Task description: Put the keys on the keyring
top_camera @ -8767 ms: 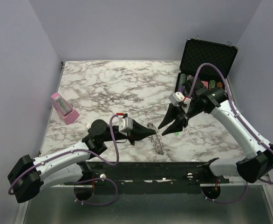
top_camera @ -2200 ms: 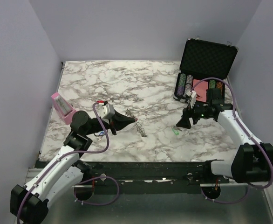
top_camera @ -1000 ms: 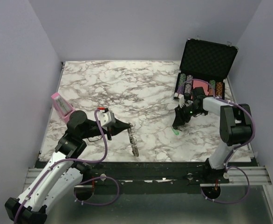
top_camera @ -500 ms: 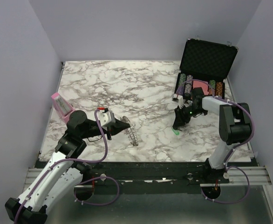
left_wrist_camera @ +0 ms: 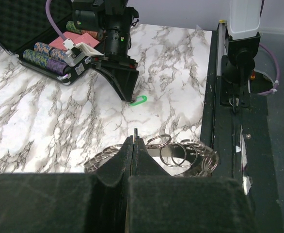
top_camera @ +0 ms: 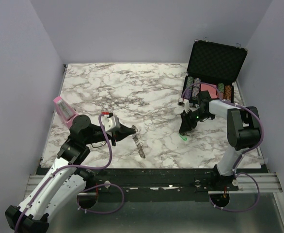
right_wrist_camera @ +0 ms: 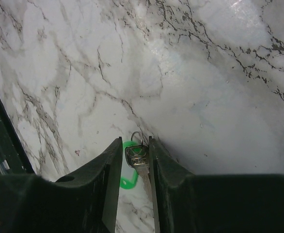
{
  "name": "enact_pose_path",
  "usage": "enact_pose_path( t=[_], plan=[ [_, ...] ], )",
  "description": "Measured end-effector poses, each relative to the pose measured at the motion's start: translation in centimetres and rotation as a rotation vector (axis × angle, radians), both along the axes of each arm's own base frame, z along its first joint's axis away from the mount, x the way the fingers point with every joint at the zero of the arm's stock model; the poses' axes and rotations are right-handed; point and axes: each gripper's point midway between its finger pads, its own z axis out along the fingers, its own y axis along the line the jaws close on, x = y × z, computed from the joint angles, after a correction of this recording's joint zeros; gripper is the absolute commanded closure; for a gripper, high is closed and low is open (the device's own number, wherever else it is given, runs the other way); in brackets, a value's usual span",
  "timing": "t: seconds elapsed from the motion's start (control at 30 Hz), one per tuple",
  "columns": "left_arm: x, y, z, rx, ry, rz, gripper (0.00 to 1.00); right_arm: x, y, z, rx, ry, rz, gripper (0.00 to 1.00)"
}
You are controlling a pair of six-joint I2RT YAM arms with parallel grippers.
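My left gripper (top_camera: 130, 130) is shut on the keyring (top_camera: 139, 147), a silvery ring with several smaller rings strung along it. The ring hangs down to the right of the fingers, over the table's front middle. In the left wrist view the gripper (left_wrist_camera: 134, 139) pinches the keyring's (left_wrist_camera: 181, 155) rim. My right gripper (top_camera: 184, 129) points down at a metal key with a green tag (top_camera: 183, 138). In the right wrist view its fingers (right_wrist_camera: 134, 140) straddle the key (right_wrist_camera: 137, 159), narrowly open, tips at the table. The key's green tag also shows in the left wrist view (left_wrist_camera: 138, 100). Other keys are out of view.
An open black case (top_camera: 215, 57) with rows of striped poker chips (top_camera: 196, 87) stands at the back right, just behind the right gripper. A pink box (top_camera: 65, 111) lies at the left edge. The table's black front rail (left_wrist_camera: 229, 97) is close to the keyring.
The keyring has swung a little under the left gripper, which keeps its hold. The right gripper has come down to the green-tagged key, turning on the way.
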Motion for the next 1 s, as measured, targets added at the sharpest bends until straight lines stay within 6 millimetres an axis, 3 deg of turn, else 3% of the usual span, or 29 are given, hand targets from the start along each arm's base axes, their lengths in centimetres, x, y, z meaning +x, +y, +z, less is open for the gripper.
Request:
enact_pose_path(
  t=[1.0],
  plan=[
    [-0.1,0.0,-0.3,0.009,0.012,0.0,1.0,-1.1,0.3,0.5,0.035,0.025,0.035,0.68]
  ],
)
